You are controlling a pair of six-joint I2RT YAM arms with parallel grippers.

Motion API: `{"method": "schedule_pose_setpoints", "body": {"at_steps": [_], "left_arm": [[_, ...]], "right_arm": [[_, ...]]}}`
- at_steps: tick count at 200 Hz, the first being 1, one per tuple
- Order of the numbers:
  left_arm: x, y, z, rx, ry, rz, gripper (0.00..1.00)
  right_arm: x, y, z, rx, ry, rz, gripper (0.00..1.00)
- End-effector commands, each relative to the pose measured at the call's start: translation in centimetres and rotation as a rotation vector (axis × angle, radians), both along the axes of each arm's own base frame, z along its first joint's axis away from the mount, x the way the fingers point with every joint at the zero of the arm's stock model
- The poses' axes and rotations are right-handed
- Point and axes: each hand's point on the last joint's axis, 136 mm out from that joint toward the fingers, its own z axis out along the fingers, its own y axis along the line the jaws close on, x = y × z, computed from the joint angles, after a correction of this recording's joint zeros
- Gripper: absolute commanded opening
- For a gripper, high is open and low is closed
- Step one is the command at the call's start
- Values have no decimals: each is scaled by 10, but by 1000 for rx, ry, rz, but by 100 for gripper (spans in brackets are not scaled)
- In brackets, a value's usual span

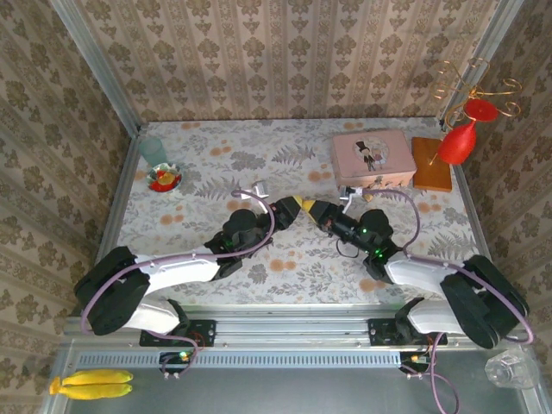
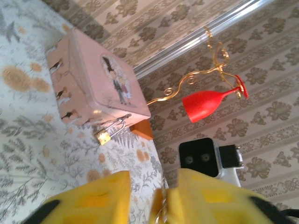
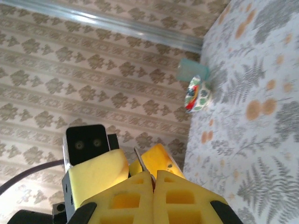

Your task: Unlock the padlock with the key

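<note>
Holding the key in the closed right tool, left tool open, we locate the padlock against the pink tin, near the far right corner of the table; expect it light, hard, slippery: grip its brass body.

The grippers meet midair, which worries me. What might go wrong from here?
The thin silver key pokes barely beyond the shut right gripper; it may slip or twist when the open left gripper closes on it. The small brass padlock hangs by its shackle at the pink rectangular tin and may swing under the key.
</note>
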Motion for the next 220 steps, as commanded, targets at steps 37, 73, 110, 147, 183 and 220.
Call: {"method": "schedule_pose_setpoints", "body": {"at_steps": [37,73,110,147,183,220], "left_arm": [[32,2,-16,367,72,-20,56],[46,-40,-42,494,134,-131,60],[55,-94,-73,603,132,-228,62],[60,-152,-106,743,53,-327,63],[69,-194,-134,848,-34,-380,63],[93,-220,-156,925,-95,-358,64]], "right_arm": [[-16,-95,-20,-527,76,-199,0],[-38,-155,-14,-769,66,-356,0],[-59,-195,-8,-873,50,-521,0],[-83,-228,5,-869,-4,-710,0],[-102,-245,3,-887,-25,-792,0],[-106,-248,2,-916,-42,-795,0]]}}
